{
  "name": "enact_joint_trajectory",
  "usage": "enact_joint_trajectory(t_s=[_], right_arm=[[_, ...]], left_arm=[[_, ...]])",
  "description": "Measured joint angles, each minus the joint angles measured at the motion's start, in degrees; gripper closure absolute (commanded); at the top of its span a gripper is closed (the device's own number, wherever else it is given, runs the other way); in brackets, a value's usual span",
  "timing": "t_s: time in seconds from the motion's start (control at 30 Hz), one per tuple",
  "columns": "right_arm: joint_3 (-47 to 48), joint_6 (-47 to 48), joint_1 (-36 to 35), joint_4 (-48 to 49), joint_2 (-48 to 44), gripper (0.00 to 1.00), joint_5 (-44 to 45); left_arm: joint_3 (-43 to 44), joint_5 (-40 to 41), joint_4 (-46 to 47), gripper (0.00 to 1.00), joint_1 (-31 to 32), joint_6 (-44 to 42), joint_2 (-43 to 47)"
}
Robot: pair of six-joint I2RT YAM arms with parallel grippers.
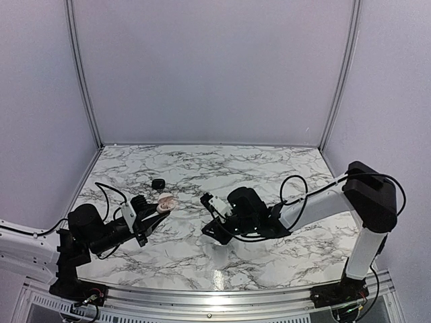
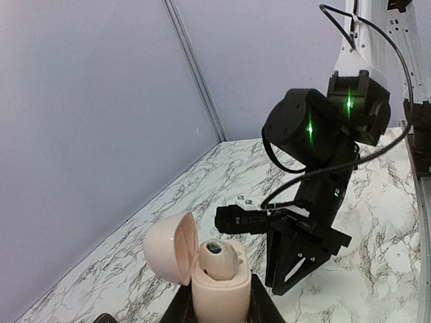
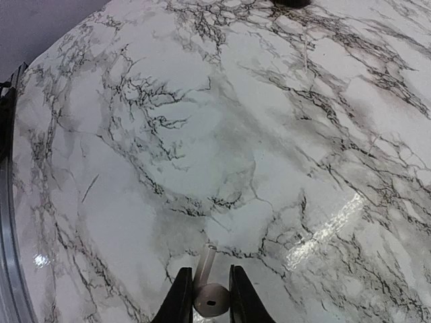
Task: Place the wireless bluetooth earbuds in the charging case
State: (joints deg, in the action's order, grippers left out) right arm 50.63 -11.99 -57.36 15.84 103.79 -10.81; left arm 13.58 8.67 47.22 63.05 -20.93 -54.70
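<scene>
My left gripper [image 1: 159, 209] is clamped on the lower half of the charging case [image 2: 219, 286] and holds it upright above the marble table [image 1: 269, 175]. The jaws are pressed against both sides of the case. Its lid [image 2: 168, 250] is swung open and hangs off the side away from the right arm. In the hollow of the case I see a rounded piece with a dark tip [image 2: 215, 249]. It looks like an earbud already seated, though the left wrist view is too soft for me to be sure.

My right gripper [image 3: 209, 288] is narrowed onto a pale earbud [image 3: 206, 266], pinching the bulb with the stem pointing forward past the fingertips. It holds the earbud low over the table. From above, this gripper is on the open-mouth side of the case, near it but clearly apart, with its fingers aimed towards it.

A small black object [image 1: 159, 184] lies on the table just beyond the case, towards the back wall. I can't tell what it is.
</scene>
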Motion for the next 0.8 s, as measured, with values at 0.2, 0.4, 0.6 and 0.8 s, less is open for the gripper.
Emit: enact_joint_trajectory(t_s=[0.2,0.4,0.6,0.8], right_arm=[[-2.27,0.07,-2.32,10.86,6.08,0.89,8.07],[-3.96,0.15,-2.91,16.87,8.57,0.82,13.14],[-4.17,0.26,-3.54,19.26,9.6,0.66,15.32],[-6.1,2.05,-3.78,19.87,8.46,0.62,14.8]], left_arm=[[-0.55,0.68,0.22,1.0,-0.02,1.18,1.75],[-0.7,0.9,0.31,1.0,-0.07,1.49,2.03],[-0.7,0.9,0.33,1.0,-0.07,1.46,1.77],[-0.7,0.87,0.35,1.0,-0.07,1.44,1.38]])
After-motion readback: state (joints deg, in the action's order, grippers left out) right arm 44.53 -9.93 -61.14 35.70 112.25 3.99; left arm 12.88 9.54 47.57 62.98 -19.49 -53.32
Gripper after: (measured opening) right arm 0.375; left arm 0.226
